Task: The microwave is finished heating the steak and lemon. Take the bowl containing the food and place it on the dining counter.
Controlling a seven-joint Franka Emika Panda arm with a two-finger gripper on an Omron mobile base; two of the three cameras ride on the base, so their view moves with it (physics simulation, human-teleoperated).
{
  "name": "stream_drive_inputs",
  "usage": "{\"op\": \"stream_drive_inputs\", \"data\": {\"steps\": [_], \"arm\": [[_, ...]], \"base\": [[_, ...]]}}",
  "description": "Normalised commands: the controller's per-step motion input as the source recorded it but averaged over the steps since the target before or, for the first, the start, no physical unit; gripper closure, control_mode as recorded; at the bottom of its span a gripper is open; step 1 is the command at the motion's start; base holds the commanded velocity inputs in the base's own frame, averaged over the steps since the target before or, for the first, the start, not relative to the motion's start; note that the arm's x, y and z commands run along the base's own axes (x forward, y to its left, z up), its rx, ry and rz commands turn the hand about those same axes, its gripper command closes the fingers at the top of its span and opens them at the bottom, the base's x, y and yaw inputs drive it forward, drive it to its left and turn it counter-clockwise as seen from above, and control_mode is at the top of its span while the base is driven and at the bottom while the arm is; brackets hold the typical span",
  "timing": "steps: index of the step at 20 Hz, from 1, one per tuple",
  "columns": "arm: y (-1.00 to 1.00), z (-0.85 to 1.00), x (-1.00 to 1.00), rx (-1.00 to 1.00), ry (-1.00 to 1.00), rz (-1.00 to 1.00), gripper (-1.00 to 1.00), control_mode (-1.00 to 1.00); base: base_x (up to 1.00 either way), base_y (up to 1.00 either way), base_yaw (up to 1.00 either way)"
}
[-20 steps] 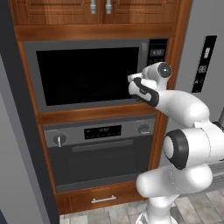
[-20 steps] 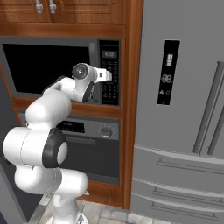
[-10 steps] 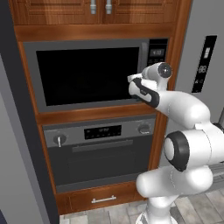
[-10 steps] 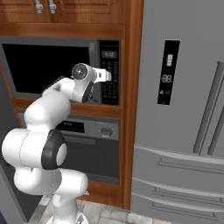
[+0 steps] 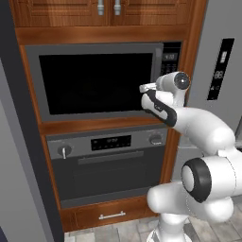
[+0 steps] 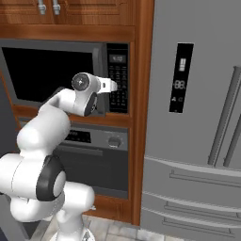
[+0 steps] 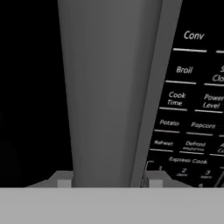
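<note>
The microwave [image 5: 94,82] [image 6: 47,70] is built into wood cabinetry, and its black glass door is slightly ajar. Its button panel [image 5: 170,59] [image 6: 117,77] [image 7: 192,109] sits at the right. My gripper [image 5: 143,88] [image 6: 113,85] [image 7: 109,183] is pressed up to the door's right edge. It is open, with one fingertip on each side of the vertical grey door frame strip [image 7: 109,87]. The bowl, steak and lemon are hidden behind the dark door. The dining counter is out of view.
A knobbed oven [image 5: 108,160] [image 6: 89,155] sits directly below the microwave. A grey fridge [image 6: 197,117] [image 5: 220,61] with a display stands to the right. Wood cabinet doors [image 5: 104,9] are above. A dark wall edge [image 5: 19,142] runs down the left.
The hand has pulled back slightly, drawing the door's right edge with it. The door has begun to open.
</note>
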Motion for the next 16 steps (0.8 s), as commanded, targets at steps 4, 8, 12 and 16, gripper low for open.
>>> {"op": "stream_drive_inputs", "data": {"steps": [4, 8, 12, 16], "arm": [[0.35, 0.43, -0.65, 0.00, 0.00, 0.00, 1.00, -1.00], [0.43, 0.54, -0.71, 0.00, 0.00, -0.02, 1.00, -1.00], [0.48, 0.61, -0.81, 0.00, 0.00, -0.05, 1.00, -1.00], [0.53, 0.63, -0.91, 0.00, 0.00, -0.06, 1.00, -1.00]], "base": [[0.00, 0.00, 0.00], [0.00, 0.00, 0.00], [0.00, 0.00, 0.00], [0.00, 0.00, 0.00]]}}
